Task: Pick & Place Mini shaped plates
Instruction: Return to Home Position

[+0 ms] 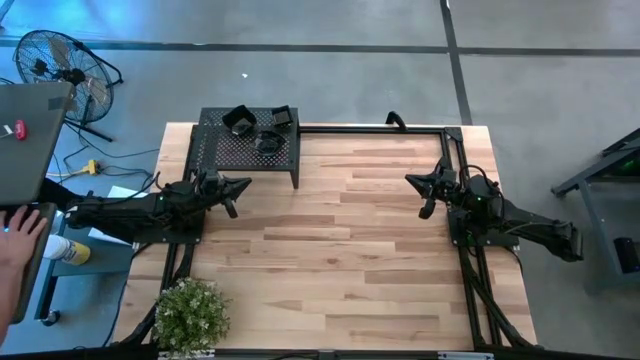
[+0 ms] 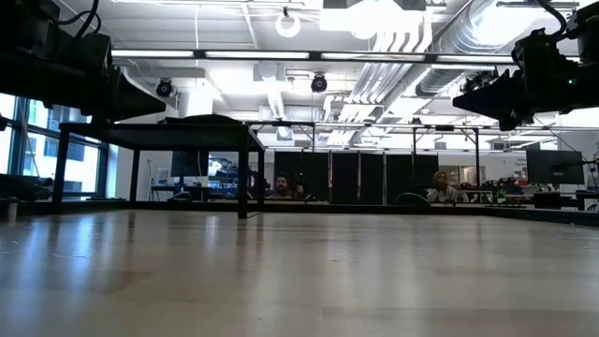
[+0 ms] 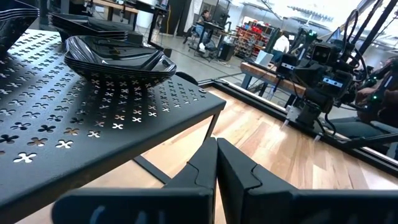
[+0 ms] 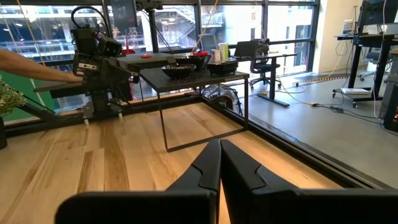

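Note:
Several glossy black mini shaped plates sit in stacks on top of the black perforated shelf (image 1: 250, 150) at the table's far left: one stack (image 1: 240, 119), one (image 1: 283, 116), one (image 1: 269, 141). The left wrist view shows a scalloped stack (image 3: 118, 59) resting on the shelf top. My left gripper (image 1: 243, 186) hovers just in front of the shelf's near edge, shut and empty (image 3: 216, 158). My right gripper (image 1: 411, 181) hovers over the table's right side, shut and empty (image 4: 220, 155).
A black frame rail (image 1: 380, 127) runs along the far edge and down the right side. A potted plant (image 1: 190, 315) stands at the near left corner. A person's hand (image 1: 20, 235) is at a laptop off the table's left. Bare wood (image 1: 340, 250) lies between the arms.

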`<state>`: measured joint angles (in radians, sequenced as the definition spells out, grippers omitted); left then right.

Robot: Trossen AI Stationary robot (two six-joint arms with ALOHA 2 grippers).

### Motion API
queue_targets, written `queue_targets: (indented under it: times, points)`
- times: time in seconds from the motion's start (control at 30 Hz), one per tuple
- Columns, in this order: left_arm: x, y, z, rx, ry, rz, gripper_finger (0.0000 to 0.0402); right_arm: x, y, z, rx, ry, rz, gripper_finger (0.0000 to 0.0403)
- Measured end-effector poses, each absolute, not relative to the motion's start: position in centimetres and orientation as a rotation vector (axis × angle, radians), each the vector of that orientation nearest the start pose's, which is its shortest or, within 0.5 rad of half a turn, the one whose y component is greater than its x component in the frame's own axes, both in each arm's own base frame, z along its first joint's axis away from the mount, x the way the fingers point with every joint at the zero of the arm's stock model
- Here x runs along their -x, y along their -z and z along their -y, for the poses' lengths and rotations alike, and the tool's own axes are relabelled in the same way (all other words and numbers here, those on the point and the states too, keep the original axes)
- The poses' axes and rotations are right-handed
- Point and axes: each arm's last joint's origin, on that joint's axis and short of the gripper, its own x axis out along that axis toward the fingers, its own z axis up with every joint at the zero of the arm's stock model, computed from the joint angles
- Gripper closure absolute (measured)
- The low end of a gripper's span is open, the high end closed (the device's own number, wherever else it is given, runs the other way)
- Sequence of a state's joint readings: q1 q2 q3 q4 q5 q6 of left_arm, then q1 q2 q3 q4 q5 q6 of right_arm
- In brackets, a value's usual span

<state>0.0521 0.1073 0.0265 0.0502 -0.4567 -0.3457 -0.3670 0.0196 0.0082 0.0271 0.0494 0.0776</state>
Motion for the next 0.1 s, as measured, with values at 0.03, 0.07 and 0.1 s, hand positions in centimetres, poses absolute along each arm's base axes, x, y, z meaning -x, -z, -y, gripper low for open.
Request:
queue_targets:
  times: [0.03, 0.07, 0.1]
  points:
    - [-9.94, -16.89, -1.80, 0.332, -0.508, 0.058, 0.0400, -9.13, -16.74, 3.66, -0.074, 0.416, 0.032, 0.0402]
    - [-9.94, -16.90, -1.80, 0.332, -0.508, 0.058, 0.0400, -9.13, -16.74, 3.66, -0.074, 0.416, 0.032, 0.0402]
    - [-9.95, -16.89, -1.80, 0.332, -0.509, 0.058, 0.0400, -9.13, -16.74, 3.66, -0.074, 0.416, 0.032, 0.0402]
